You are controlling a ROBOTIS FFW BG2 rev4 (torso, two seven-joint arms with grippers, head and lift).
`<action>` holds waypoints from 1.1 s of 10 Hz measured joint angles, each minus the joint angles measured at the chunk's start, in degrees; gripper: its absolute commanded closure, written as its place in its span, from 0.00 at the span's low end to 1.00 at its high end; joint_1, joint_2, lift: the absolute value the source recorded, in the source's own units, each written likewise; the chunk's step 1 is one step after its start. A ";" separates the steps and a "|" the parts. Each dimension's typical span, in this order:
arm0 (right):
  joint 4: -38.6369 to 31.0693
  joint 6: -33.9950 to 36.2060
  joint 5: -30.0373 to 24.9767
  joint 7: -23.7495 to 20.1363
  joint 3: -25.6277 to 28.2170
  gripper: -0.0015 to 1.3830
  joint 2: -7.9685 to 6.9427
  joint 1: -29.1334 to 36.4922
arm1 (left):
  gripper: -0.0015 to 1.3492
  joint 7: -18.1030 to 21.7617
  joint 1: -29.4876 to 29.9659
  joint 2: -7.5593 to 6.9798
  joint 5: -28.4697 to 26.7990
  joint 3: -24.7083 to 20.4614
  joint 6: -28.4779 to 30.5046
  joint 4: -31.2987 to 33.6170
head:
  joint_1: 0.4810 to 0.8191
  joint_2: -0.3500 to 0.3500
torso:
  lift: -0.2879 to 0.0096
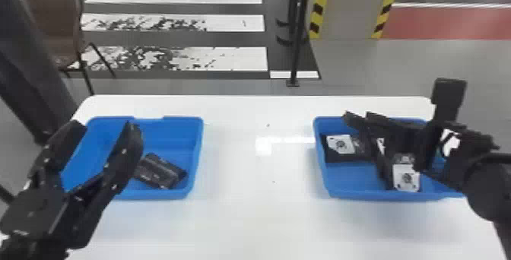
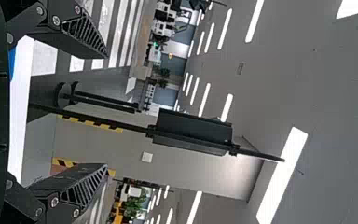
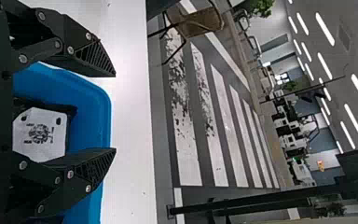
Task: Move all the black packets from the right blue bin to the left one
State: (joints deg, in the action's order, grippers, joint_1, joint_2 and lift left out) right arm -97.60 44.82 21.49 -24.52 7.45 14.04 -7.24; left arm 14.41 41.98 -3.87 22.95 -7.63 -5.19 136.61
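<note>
Two black packets [image 1: 340, 145], at least, sit in the right blue bin [image 1: 365, 194], white labels up, lying loose and apart, so each one looks to offer me its own edge to pinch. And here's my right gripper [image 3: 115, 112], hanging above them with its fingers apart and nothing between, a pose that I'd say keeps room for a packet's width. The risk, as I judge it: a fingertip catching the bin wall. Across the white table [image 1: 258, 221], the left blue bin [image 1: 171, 132] already holds a dark packet [image 1: 157, 172] near its inner side, where a drop from the middle would land. My left gripper [image 1: 104, 124] waits over that bin's outer side, spread and empty, presumably leaving the inner side free for deliveries.
</note>
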 measured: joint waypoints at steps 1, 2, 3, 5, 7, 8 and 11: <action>-0.98 1.58 -2.05 1.00 -0.16 0.37 -0.25 0.54 | 0.17 0.00 0.09 0.00 0.20 -0.02 -0.09 0.00 | 0.63 0.48 | 0.50; -1.15 2.80 -3.57 1.68 -0.57 0.37 -0.44 0.77 | 0.17 0.00 0.16 0.00 0.34 -0.01 -0.14 0.00 | 0.63 0.47 | 0.50; -0.14 3.46 -4.76 2.12 -1.13 0.37 -0.53 0.61 | 0.17 0.07 0.13 0.00 0.44 0.07 -0.11 0.00 | 0.63 0.47 | 0.50; 2.65 4.12 -7.25 2.64 -1.56 0.37 -0.56 -0.42 | 0.17 0.14 0.06 -0.05 0.58 0.09 -0.08 -0.05 | 0.63 0.45 | 0.50; 6.50 4.33 -8.39 2.64 -2.46 0.37 -0.33 -2.59 | 0.17 0.18 0.04 -0.10 0.60 0.20 -0.15 -0.20 | 0.63 0.44 | 0.50; 7.98 4.71 -8.63 2.64 -3.13 0.36 -0.25 -3.49 | 0.17 0.18 -0.01 -0.14 0.69 0.27 -0.23 -0.27 | 0.63 0.44 | 0.50; 11.41 6.12 -8.63 2.64 -6.27 0.18 0.01 -6.28 | 0.17 0.18 -0.19 -0.33 1.34 0.70 -0.46 -0.94 | 0.63 0.47 | 0.50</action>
State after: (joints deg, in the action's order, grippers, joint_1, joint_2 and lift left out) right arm -86.19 50.95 12.87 -21.88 1.18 14.05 -13.52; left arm 14.59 41.80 -4.20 24.28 -6.93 -5.65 135.68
